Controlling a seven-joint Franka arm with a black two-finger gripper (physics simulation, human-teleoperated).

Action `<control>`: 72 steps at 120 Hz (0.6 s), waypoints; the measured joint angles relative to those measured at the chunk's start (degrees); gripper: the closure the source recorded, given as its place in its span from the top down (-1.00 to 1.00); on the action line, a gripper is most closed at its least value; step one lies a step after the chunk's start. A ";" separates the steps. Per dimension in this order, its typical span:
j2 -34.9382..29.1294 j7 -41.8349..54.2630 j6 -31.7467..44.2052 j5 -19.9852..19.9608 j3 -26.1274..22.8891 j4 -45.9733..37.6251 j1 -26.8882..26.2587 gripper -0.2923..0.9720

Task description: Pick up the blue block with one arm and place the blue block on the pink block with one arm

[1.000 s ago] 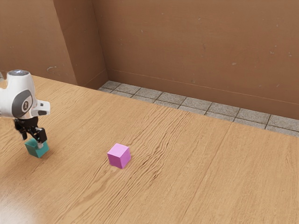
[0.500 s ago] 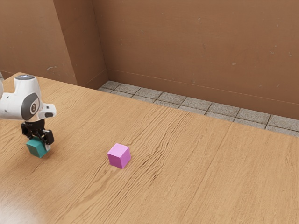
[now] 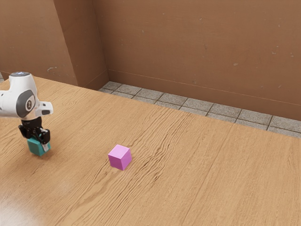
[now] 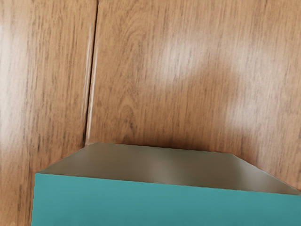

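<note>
Teal-blue block (image 3: 37, 147), small and cubic, is pinched by the black two-finger gripper (image 3: 36, 141) near the wooden table's (image 3: 197, 169) edge at the exterior view's left, seemingly raised just off the wood. Pickup is judged done. Carrying it to the small pink cube (image 3: 119, 157), well apart, and placing it on top are left.

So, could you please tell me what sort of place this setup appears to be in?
Likely a bare simulated room: a wide wooden table, plain brown walls and a strip of grey floor tiles at their foot. The hand grips a blue block.
</note>
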 joint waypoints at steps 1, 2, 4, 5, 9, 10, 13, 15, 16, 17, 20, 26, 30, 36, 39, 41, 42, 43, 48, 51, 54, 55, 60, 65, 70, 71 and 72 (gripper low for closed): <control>-0.26 -0.06 -0.14 0.05 -0.34 0.00 0.30 -0.04; -0.48 -0.11 -0.28 0.10 -0.64 0.00 0.57 -0.05; -1.05 -0.23 -0.59 0.20 -1.15 -0.03 1.01 -0.06; -1.43 -0.30 -0.77 0.24 -1.51 -0.05 1.24 -0.06; -2.96 -0.56 -1.54 0.41 -2.83 -0.13 1.74 -0.07; -3.29 -0.62 -1.72 0.45 -3.13 -0.15 1.81 -0.08; -4.37 -0.84 -2.33 0.56 -4.30 -0.23 2.05 -0.08; -5.08 -0.99 -2.76 0.62 -5.14 -0.26 2.10 -0.09; -5.42 -1.06 -2.96 0.65 -5.53 -0.28 2.11 -0.09; -5.74 -1.14 -3.16 0.68 -5.89 -0.29 2.11 -0.09; -6.56 -1.40 -3.75 0.75 -6.91 -0.31 2.15 -0.09; -7.53 -2.09 -4.85 0.85 -8.84 -0.33 2.15 -0.10; -7.81 -2.70 -5.44 0.87 -10.01 -0.32 2.24 -0.10; -8.01 -3.72 -6.18 0.88 -11.67 -0.29 2.23 -0.11; -8.06 -4.32 -6.48 0.87 -12.75 -0.27 2.32 -0.11; -8.08 -4.72 -6.66 0.86 -13.40 -0.25 2.29 -0.11; -8.09 -4.92 -6.75 0.85 -13.69 -0.24 2.26 -0.11; -8.10 -5.13 -6.83 0.84 -14.02 -0.23 2.27 -0.11; -8.08 -6.23 -7.20 0.78 -15.71 -0.15 2.27 -0.11; -8.06 -6.91 -7.39 0.74 -16.52 -0.10 2.20 -0.11; -8.02 -7.61 -7.57 0.67 -17.51 -0.05 2.30 -0.11; -8.01 -7.85 -7.62 0.66 -17.84 -0.04 2.30 -0.11; -7.97 -9.04 -7.85 0.57 -19.39 0.09 2.25 -0.12; -7.79 -10.25 -8.04 0.24 -21.10 0.75 2.17 -0.12; -7.54 -11.44 -8.19 -0.03 -22.43 1.51 2.01 -0.12; -7.47 -11.67 -8.22 -0.07 -22.65 1.69 1.95 -0.11; -7.40 -11.90 -8.25 -0.11 -22.84 1.85 1.88 -0.11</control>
